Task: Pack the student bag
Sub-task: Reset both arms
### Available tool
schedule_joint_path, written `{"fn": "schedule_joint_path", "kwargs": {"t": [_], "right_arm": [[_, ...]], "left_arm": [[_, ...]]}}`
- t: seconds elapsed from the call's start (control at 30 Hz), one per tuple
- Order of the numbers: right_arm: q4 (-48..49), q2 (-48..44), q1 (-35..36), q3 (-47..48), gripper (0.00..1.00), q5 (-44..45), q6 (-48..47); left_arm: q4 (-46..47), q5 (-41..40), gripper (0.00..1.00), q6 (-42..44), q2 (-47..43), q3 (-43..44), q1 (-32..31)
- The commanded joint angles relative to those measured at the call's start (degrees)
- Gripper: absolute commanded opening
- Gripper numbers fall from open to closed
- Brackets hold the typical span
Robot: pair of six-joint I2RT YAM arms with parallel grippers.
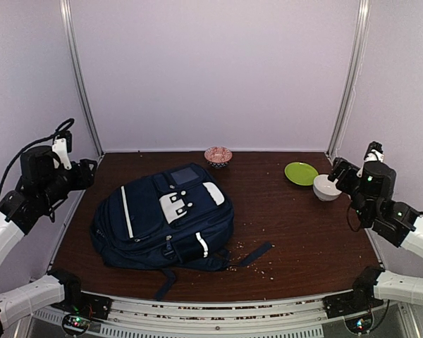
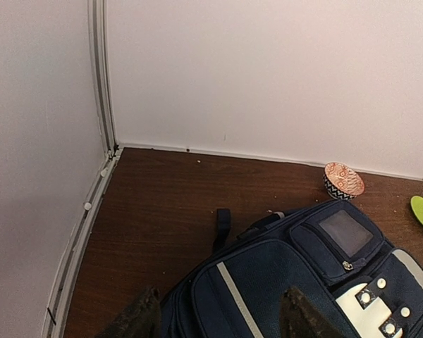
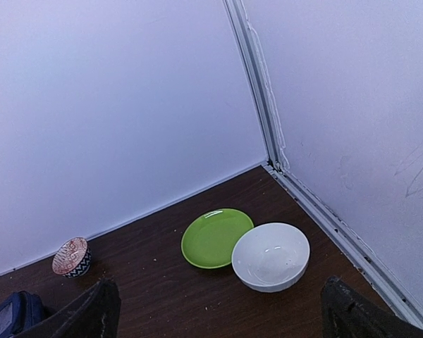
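Observation:
The student bag [image 1: 166, 222] is a large navy-blue backpack with white stripes and white buckle patches, lying flat on the dark table left of centre. Its upper corner also fills the bottom right of the left wrist view [image 2: 303, 282], and a sliver of it shows at the bottom left of the right wrist view [image 3: 10, 317]. My left gripper [image 1: 90, 173] hovers raised at the far left, open and empty, its fingertips [image 2: 137, 320] above the bag's top edge. My right gripper [image 1: 336, 171] hangs raised at the far right, open and empty, facing the back right corner.
A small patterned bowl [image 1: 218, 155] stands at the back wall, seen too in the wrist views [image 2: 343, 180] [image 3: 72, 257]. A green plate [image 1: 301, 173] [image 3: 216, 237] and a white bowl [image 1: 326, 187] [image 3: 271, 256] sit together at the back right. Crumbs dot the table. Walls enclose three sides.

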Motion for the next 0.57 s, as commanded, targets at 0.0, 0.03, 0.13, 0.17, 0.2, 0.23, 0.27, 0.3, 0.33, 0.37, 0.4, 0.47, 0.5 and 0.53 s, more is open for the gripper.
{"fn": "schedule_joint_path", "kwargs": {"t": [0.0, 0.03, 0.13, 0.17, 0.2, 0.23, 0.27, 0.3, 0.33, 0.37, 0.4, 0.47, 0.5, 0.53], "right_arm": [[-0.84, 0.23, -0.4, 1.02, 1.0, 1.9, 0.39], [-0.2, 0.04, -0.44, 0.63, 0.99, 1.6, -0.21], [0.95, -0.38, -0.45, -0.27, 0.99, 1.23, -1.09], [1.08, -0.43, -0.45, -0.49, 0.99, 1.4, -1.12], [1.1, -0.46, -0.45, -0.55, 1.0, 1.64, -1.23], [1.14, -0.43, -0.49, -0.63, 1.0, 1.85, -1.44], [1.19, -0.46, -0.52, -0.65, 0.99, 2.03, -1.67], [1.34, -0.42, -0.53, -0.76, 1.0, 2.05, -2.0], [1.52, -0.38, -0.54, -0.92, 1.0, 1.98, -2.38], [1.58, -0.35, -0.54, -0.95, 1.0, 2.02, -2.44], [1.57, -0.25, -0.54, -1.01, 1.0, 1.93, -2.46], [1.61, -0.2, -0.54, -0.96, 1.0, 1.5, -2.44], [1.61, -0.2, -0.54, -0.92, 0.99, 1.39, -2.43], [1.64, -0.2, -0.55, -0.99, 0.99, 1.17, -2.48]], "left_arm": [[2.86, -0.99, 0.98, -0.12, 0.16, -0.52, -0.16], [2.59, -1.14, 0.98, -0.03, 0.43, -0.31, -0.17], [2.4, -1.44, 0.98, 0.41, 0.64, -0.06, -0.16], [2.46, -1.76, 0.98, 0.42, 0.6, -0.13, -0.17], [2.51, -2.05, 0.98, 0.36, 0.49, -0.22, -0.1], [2.48, -2.37, 0.98, 0.34, 0.51, -0.23, -0.14], [2.47, -2.49, 0.98, 0.29, 0.55, -0.23, -0.1], [2.54, -2.51, 0.98, 0.29, 0.52, -0.23, -0.11], [2.55, -2.33, 0.98, 0.27, 0.51, -0.3, -0.12], [2.63, -2.06, 0.98, 0.32, 0.59, -0.32, -0.14], [2.64, -1.94, 0.98, 0.38, 0.6, -0.32, -0.14], [2.65, -2.07, 0.97, 0.5, 0.36, -0.36, -0.15], [2.78, -2.42, 0.97, 0.44, 0.2, -0.48, -0.09], [2.72, -2.86, 0.98, 0.38, 0.0, -0.43, -0.09]]}}
